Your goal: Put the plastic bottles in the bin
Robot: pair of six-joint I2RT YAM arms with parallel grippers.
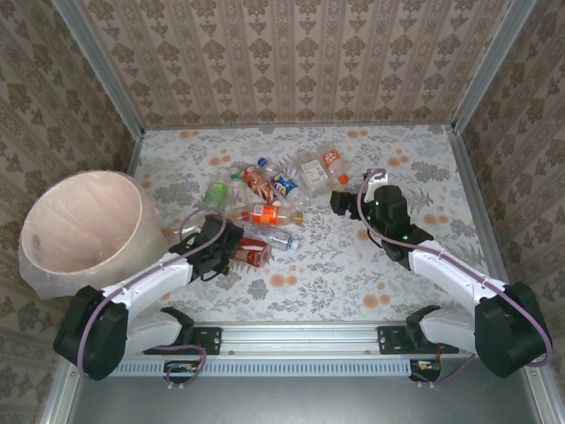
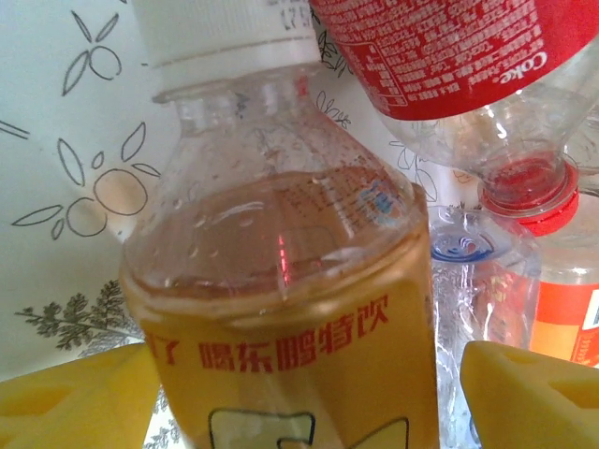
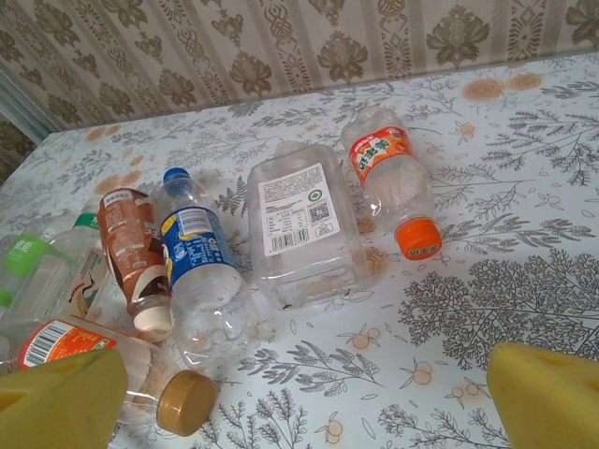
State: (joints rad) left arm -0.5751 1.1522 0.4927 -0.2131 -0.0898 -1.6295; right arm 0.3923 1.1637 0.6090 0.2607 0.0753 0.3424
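Observation:
Several plastic bottles (image 1: 265, 199) lie heaped mid-table. A yellow-labelled bottle (image 2: 290, 309) with a white cap lies between the yellow fingers (image 2: 529, 393) of my left gripper (image 2: 299, 402), which is open; a gap shows on its right side. A red-labelled Coke bottle (image 2: 449, 56) lies just beyond it. My left gripper (image 1: 231, 250) is at the heap's near edge. The pink-beige bin (image 1: 146, 243) stands at the left. My right gripper (image 3: 307, 374) hangs open above bare cloth, near a blue-labelled bottle (image 3: 197, 253), a clear square bottle (image 3: 304, 229) and an orange-capped bottle (image 3: 388, 173).
A floral cloth (image 1: 353, 265) covers the table, with patterned walls at the back and both sides. A metal rail (image 1: 291, 331) runs along the near edge. A gold-capped bottle (image 3: 140, 379) lies beside my right gripper's left finger.

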